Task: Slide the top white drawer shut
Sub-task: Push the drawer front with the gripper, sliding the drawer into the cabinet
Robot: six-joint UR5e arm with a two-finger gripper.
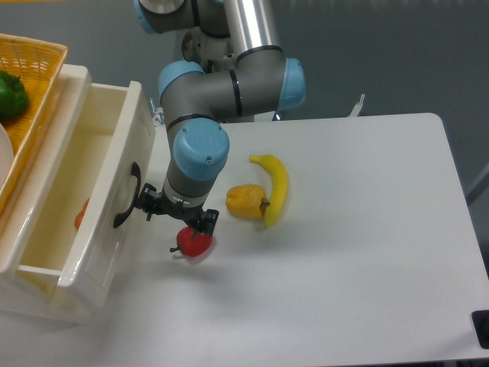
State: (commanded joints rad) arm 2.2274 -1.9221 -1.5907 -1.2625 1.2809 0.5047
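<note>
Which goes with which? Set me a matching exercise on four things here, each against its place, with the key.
Things:
1. banana
2. red pepper
3. green pepper
4. top white drawer

Places:
A. in the wicker basket on the cabinet
B. pulled out, black handle toward the arm
C. beside the yellow pepper, on its right in the picture
D. on the table directly under the gripper

Pairs: 1-C, 2-D, 3-A, 4-B

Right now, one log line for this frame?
phase: approach | glossy cream-white plastic top drawer: open, orange item inside | two-finger gripper: beside black curved handle, contact unclear, jaws unclear | red pepper under wrist
</note>
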